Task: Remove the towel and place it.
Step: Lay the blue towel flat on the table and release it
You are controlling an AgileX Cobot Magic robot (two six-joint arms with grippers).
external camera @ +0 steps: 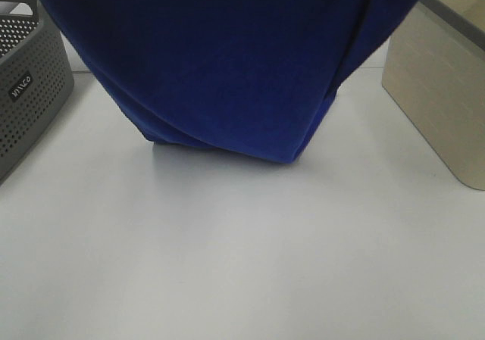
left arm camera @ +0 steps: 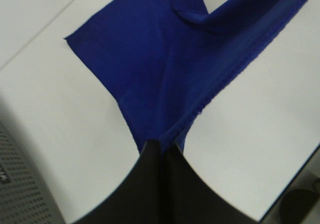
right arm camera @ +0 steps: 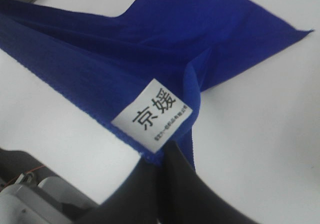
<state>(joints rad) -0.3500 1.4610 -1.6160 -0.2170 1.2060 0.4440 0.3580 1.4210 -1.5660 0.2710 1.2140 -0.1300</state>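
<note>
Towel (external camera: 227, 60) hangs as a sagging sheet between both claws, its long axis running left to right across the scene, above the table (external camera: 227, 264). The left gripper (left arm camera: 160, 145) has its fingers pressed together on one upper corner. The right gripper (right arm camera: 162, 154) pinches the opposite corner, just beside the white label (right arm camera: 152, 112). From each claw the cloth falls away downward, and its lowest fold appears to touch the tabletop between the grey basket (external camera: 30, 82) on the left and the beige basket (external camera: 443, 90) on the right. Neither arm is nearer, since each holds an end. Laying it down probably depends on holding that left-right line taut. Count: one towel, one label, two baskets, two grippers.
</note>
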